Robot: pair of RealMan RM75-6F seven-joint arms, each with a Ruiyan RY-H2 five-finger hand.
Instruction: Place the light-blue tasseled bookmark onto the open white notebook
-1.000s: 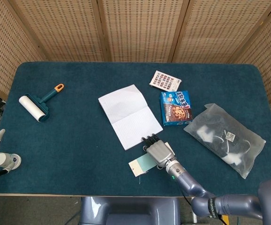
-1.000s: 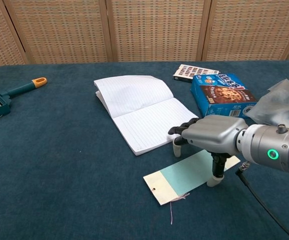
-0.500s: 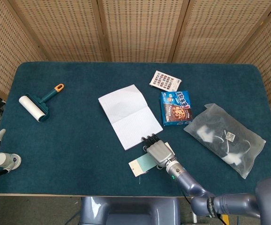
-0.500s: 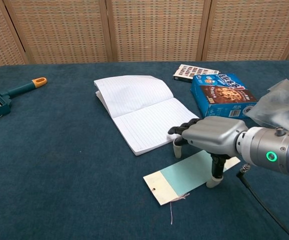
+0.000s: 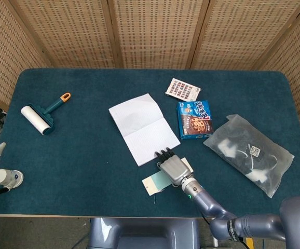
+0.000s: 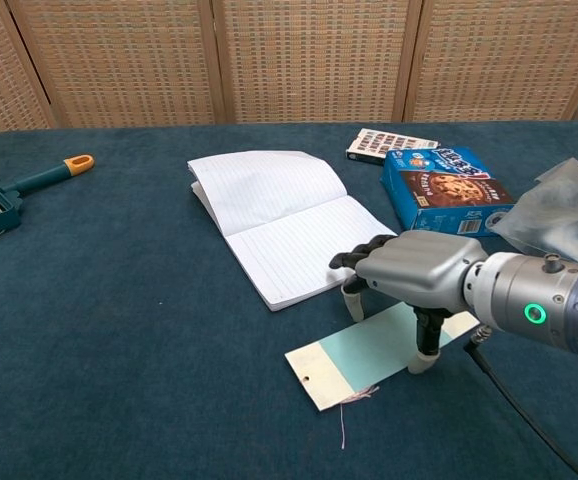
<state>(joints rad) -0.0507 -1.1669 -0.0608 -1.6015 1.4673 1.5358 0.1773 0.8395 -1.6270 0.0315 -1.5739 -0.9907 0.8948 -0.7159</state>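
Blue felt tabletop (image 6: pixel 109 330): light-blue tasseled bookmark (image 6: pixel 354 352) lies flat at 5 o'clock of the open white notebook (image 6: pixel 284 225), right hand (image 6: pixel 416 272) arched over it, fingertips pressing, not yet pinching; thin, stiff, light card, likely best slid, then pinched at an edge.

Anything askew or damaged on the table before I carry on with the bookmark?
Nothing looks damaged or spilled. The bookmark lies flat on the cloth at an angle, beside the notebook rather than on it, its tassel trailing toward the near edge. The right hand stands over its far end, fingertips down.
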